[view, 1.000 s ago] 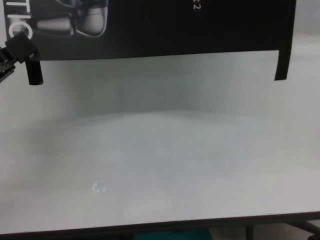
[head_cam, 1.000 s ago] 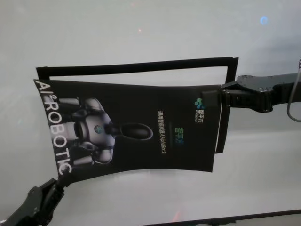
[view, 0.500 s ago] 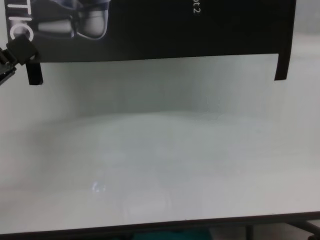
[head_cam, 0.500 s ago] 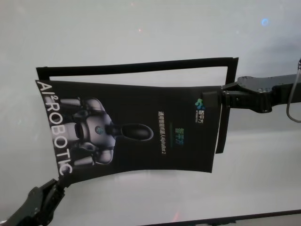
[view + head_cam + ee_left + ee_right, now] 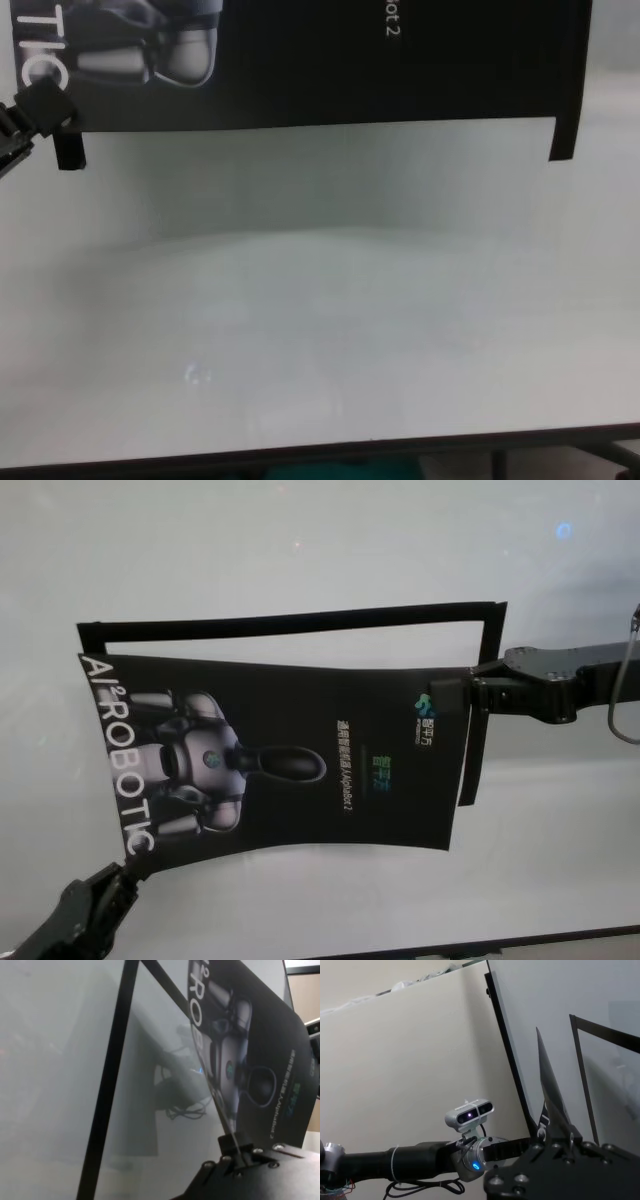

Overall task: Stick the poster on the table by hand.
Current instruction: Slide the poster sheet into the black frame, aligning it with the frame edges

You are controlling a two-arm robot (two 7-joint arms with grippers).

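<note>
The poster point(image 5: 290, 755), a black glossy sheet with white "AI²ROBOTIC" lettering and a robot picture, hangs slightly bowed over the pale table point(image 5: 300, 540). My left gripper point(image 5: 128, 865) is shut on its near-left corner. My right gripper point(image 5: 452, 694) is shut on its far-right corner. The chest view shows the poster's near edge point(image 5: 300, 60) above the table, casting a shadow, with the left gripper point(image 5: 38, 105) at its corner. The left wrist view shows the poster point(image 5: 260, 1060) pinched in the left gripper point(image 5: 237, 1146). The right wrist view shows it edge-on point(image 5: 551, 1102).
Three narrow black strips lie on the table, one along the far side point(image 5: 290, 620), one down the left and one down the right point(image 5: 475, 740). Their near ends show in the chest view point(image 5: 562, 140). The table's near dark edge point(image 5: 320, 452) is close. My left wrist camera point(image 5: 470, 1112) shows in the right wrist view.
The poster has shifted slightly toward the near edge of the table, with my left gripper moving back a little. The right gripper has barely moved.
</note>
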